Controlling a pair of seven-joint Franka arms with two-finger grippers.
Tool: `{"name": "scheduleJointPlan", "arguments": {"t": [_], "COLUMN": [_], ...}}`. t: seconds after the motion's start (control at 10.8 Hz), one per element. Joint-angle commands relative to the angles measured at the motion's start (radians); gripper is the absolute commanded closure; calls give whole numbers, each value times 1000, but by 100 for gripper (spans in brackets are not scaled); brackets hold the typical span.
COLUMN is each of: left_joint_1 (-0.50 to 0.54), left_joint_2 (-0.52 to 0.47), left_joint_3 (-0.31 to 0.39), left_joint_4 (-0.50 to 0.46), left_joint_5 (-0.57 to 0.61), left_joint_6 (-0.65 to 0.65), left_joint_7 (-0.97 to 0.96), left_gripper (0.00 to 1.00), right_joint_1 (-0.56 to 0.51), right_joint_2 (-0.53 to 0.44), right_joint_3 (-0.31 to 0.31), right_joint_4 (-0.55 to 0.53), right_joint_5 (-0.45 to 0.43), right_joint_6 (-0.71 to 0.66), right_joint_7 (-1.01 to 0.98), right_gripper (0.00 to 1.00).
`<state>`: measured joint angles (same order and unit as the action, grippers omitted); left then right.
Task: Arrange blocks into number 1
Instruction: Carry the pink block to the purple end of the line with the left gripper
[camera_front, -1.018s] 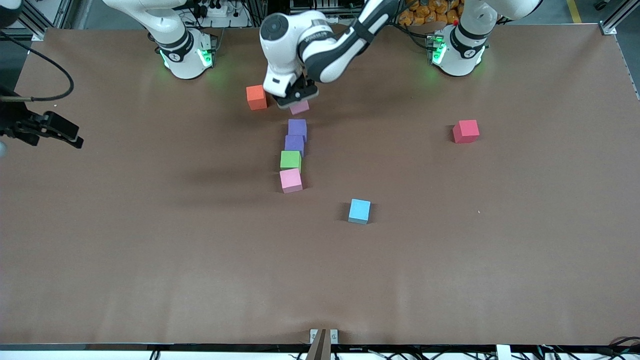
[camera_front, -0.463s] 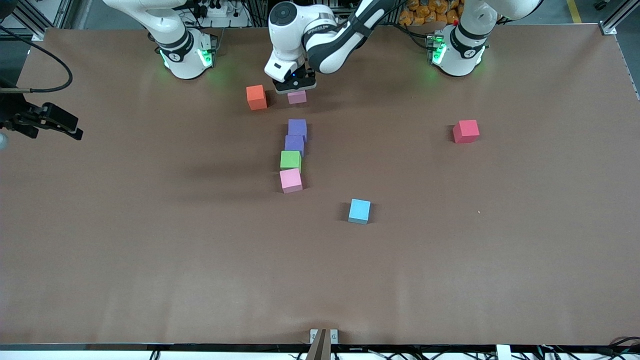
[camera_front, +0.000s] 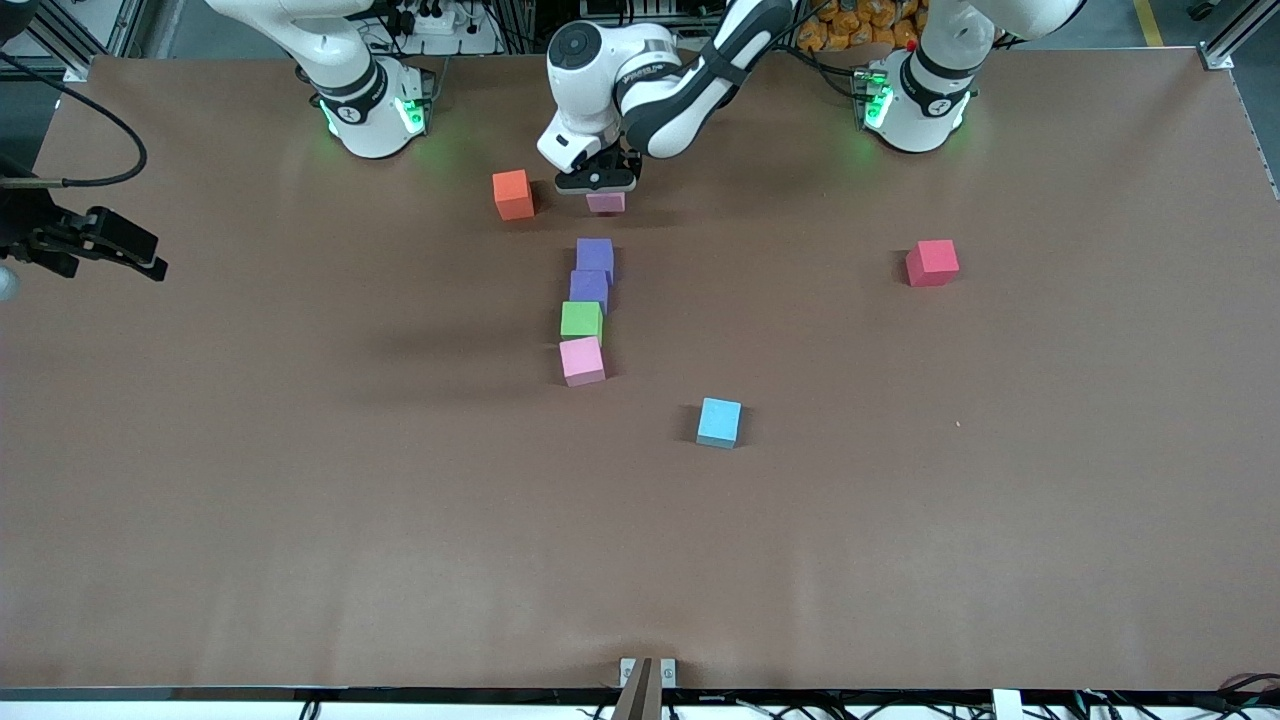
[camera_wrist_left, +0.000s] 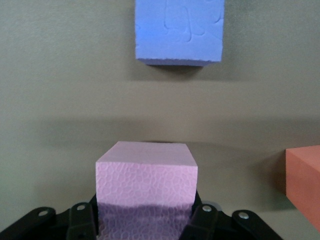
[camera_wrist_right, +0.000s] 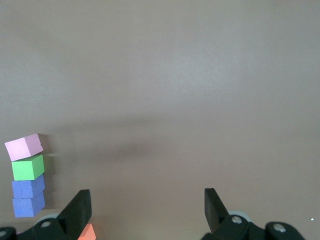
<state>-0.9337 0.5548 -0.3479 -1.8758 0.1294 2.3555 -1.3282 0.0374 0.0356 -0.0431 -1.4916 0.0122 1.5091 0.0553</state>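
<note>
Brown table (camera_front: 300, 500). Left gripper (camera_front: 597, 182) clamps a pink block (camera_front: 606, 202) low over the table, beside the orange cube (camera_front: 513, 194). Nearer the front camera than that cube runs a touching line: purple block (camera_front: 595, 257), second purple block (camera_front: 589, 288), green block (camera_front: 581, 320), second pink block (camera_front: 582, 361). Right gripper (camera_wrist_right: 147, 210) waits at its end, jaws wide, holding nothing.

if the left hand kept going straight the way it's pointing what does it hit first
The left hand points down, shut on the pink block, so the block would likely meet the brown table first. The purple block heading the column and the orange cube sit apart from it, out of that line.
</note>
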Motion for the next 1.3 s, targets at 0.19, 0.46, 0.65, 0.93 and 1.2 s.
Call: {"name": "scheduleJointPlan", "arguments": {"t": [0.19,0.46,0.65,0.93,1.2], "left_joint_1": [16,16,16,16,15], "left_joint_2": [65,91,106,117,123], "left_joint_3": [16,38,40,40,56], "left_joint_4": [39,72,99,115,116], "left_joint_5": [55,67,68,68,75], "left_joint_6": [64,64,64,64,64], "left_joint_7": [24,24,23,23,24], "left_gripper": [100,100,100,100,100], "right_joint_1": [-39,-40,-40,-40,-40], "right_joint_2": [-3,1,1,1,3], "right_joint_3": [17,17,17,17,17], "right_joint_4": [-12,-12,-12,-10,-10], "right_joint_5": [-14,-14,-14,-15,-15], "right_joint_6": [3,5,5,5,6], "right_joint_7": [-17,-18,-17,-17,-17], "right_gripper": [0,0,0,0,0]}}
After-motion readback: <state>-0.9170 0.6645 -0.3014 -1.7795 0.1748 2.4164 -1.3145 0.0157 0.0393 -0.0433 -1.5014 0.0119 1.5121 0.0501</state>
